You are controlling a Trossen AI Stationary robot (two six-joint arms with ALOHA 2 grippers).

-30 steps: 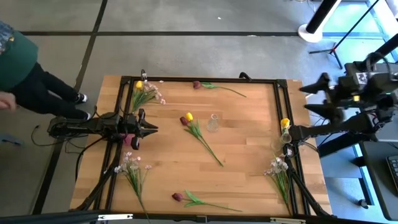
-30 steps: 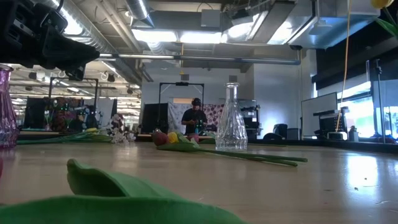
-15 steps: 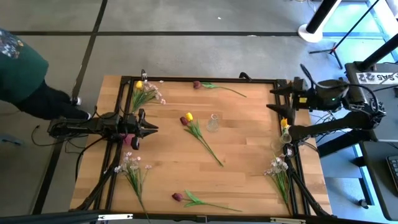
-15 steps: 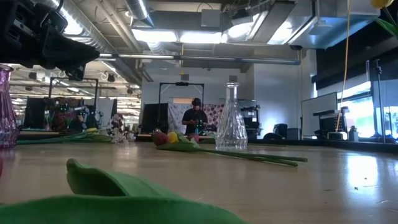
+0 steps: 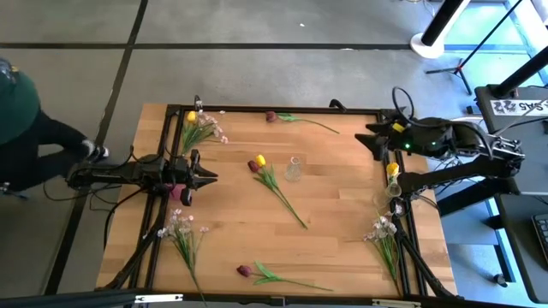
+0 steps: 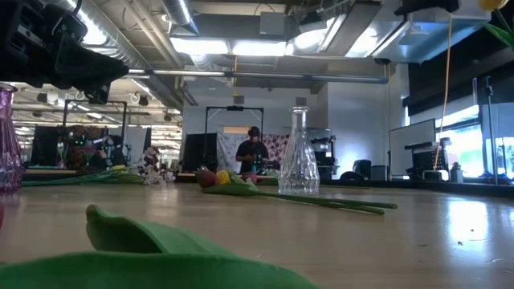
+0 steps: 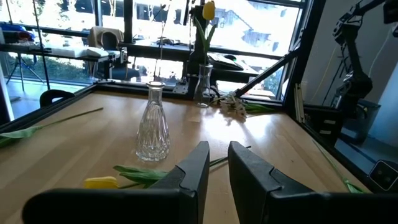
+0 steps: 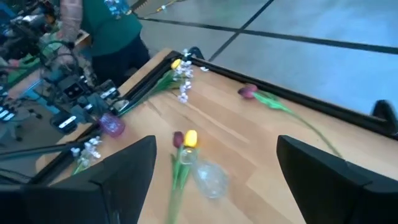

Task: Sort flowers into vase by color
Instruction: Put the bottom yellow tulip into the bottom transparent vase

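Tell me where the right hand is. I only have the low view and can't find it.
Observer: The right hand is above the table's right edge, toward the far side. It is wide open and empty.
Operator: Is any flower in a vase yet?
Observer: Yes, one. A yellow tulip stands in a small vase at the right edge.
Operator: And the left hand?
Observer: The left hand hangs near the left edge, beside the pink vase. It holds nothing.
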